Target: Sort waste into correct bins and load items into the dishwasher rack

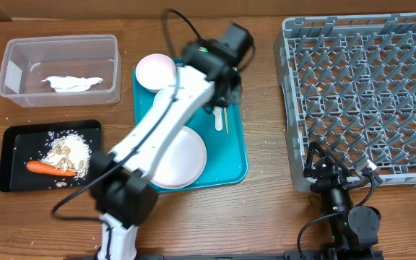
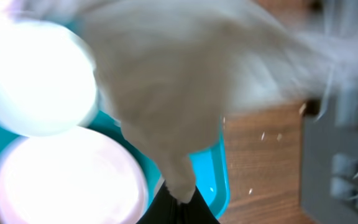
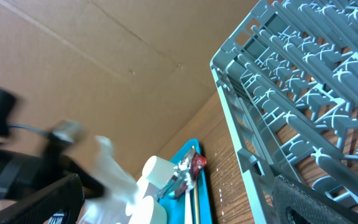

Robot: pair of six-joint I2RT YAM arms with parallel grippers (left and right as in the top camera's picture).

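Left hand [image 2: 180,202], poised above the far end of the teal tray [image 1: 237,155], pinches the tapered end of a blurred white mass that appears to be the held tissue [image 2: 185,93]. Below it on the tray lie a pink bowl [image 1: 155,71] at the far left corner and a white plate [image 1: 183,159] reaching the near edge. A cup [image 1: 219,120], chopstick [image 1: 225,119], fork [image 3: 180,179] and red wrapper [image 3: 198,163] sit toward the right rim. A strip of bare tabletop [image 1: 266,217] separates that rim from the left wall of the grey rack [image 1: 291,108]. Right hand [image 3: 179,196], fingers spread wide and holding nothing, hovers at the rack's near left corner. At far left, the clear tub [image 1: 9,72] contains a second tissue [image 1: 72,84]. Just in front of it, apart from the teal tray, the black tray [image 1: 9,162] carries rice [image 1: 69,149] and a carrot [image 1: 49,168].
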